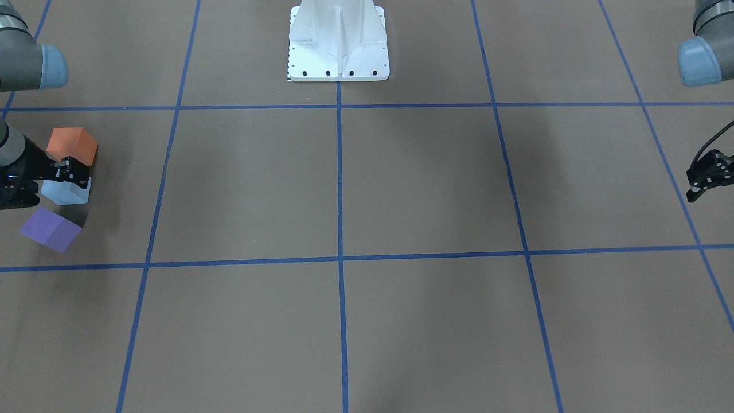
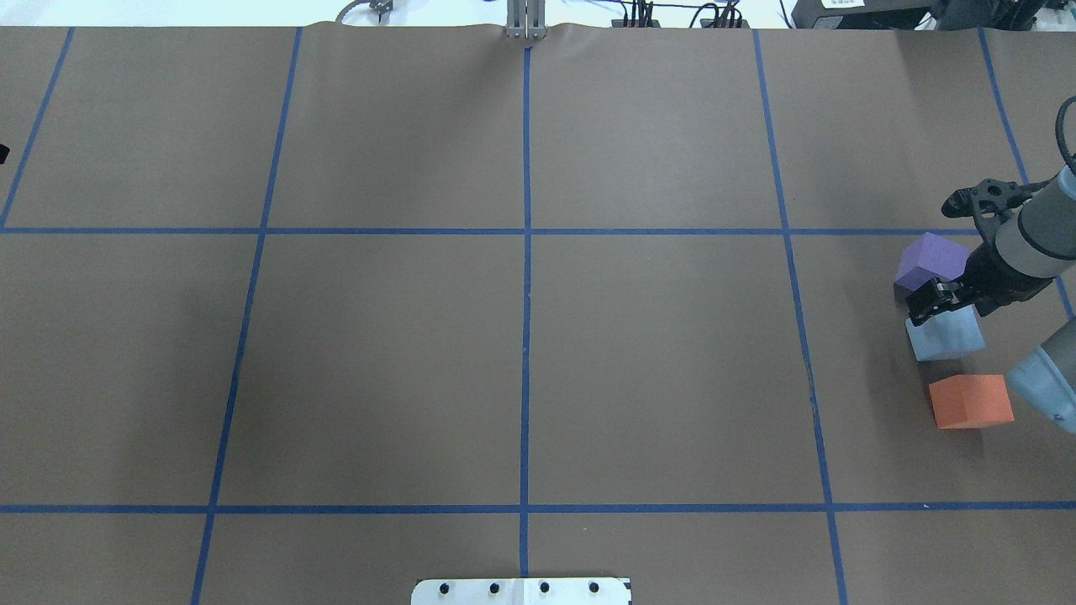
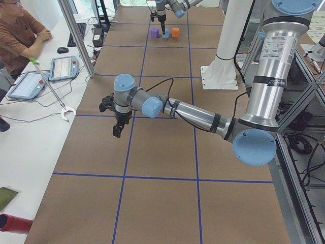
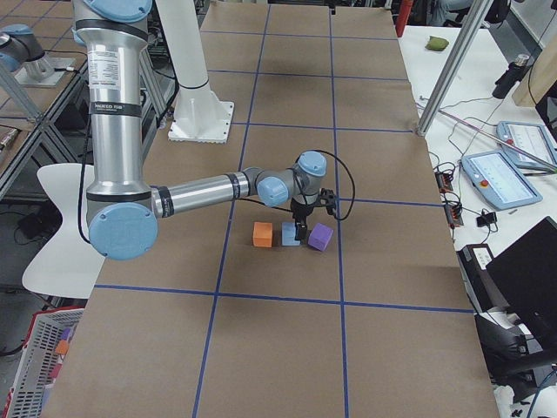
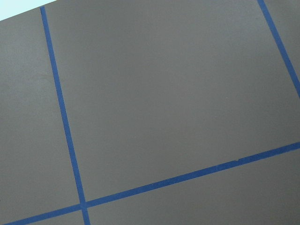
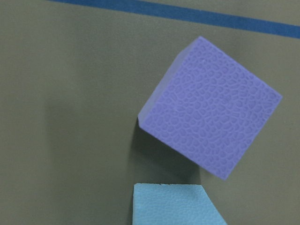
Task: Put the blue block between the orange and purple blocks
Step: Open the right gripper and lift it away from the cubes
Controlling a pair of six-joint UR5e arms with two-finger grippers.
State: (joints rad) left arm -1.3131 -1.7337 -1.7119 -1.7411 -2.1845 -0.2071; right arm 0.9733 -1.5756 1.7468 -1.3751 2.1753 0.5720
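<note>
Brown and gridded with blue tape [image 1: 339,172], your desk [image 1: 424,189] fills the front camera. There the blue block [image 1: 66,194] lies between the orange block [image 1: 71,143] and the purple block [image 1: 50,229]. The right gripper [image 1: 67,168] is directly over it, and you cannot tell whether it grips. Your left gripper [image 1: 695,194] hangs well apart, jaws open. Overhead, orange and blue lie apart. In the right wrist view, a narrow gap separates purple from blue.

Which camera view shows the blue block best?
Overhead exterior: the blue block shows nearly whole, between the purple block and orange block. Front-facing: the right gripper covers part. Side views: small. Right wrist: only a part. Left wrist: nothing.
</note>
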